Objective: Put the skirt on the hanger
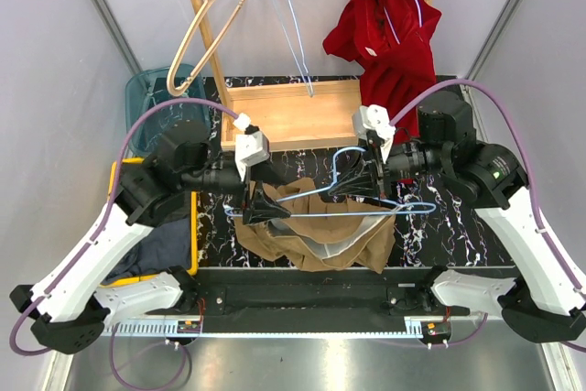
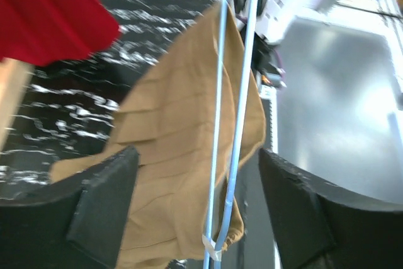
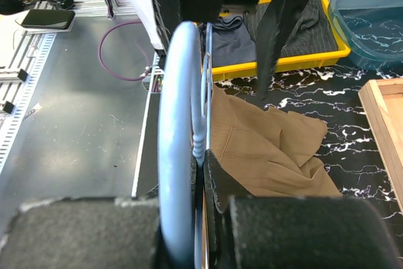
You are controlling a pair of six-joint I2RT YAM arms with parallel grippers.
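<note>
A tan skirt [image 1: 320,231] lies crumpled on the black marbled table [image 1: 439,222], beneath a light blue wire hanger [image 1: 385,210]. My right gripper [image 1: 371,185] is shut on the hanger [image 3: 176,124] near its neck, with the skirt [image 3: 271,149] lying just beyond its fingers. My left gripper [image 1: 261,203] is at the hanger's left end. In the left wrist view its jaws [image 2: 198,181] stand wide apart. The hanger's two wires [image 2: 242,105] hang between them, touching neither finger.
A wooden rack base [image 1: 293,112] stands behind, with a beige hanger [image 1: 215,25], a spare wire hanger [image 1: 293,25] and a red garment [image 1: 389,34] on its rail. A teal bin [image 1: 151,98] and a yellow bin [image 1: 124,171] of dark clothes sit at the left.
</note>
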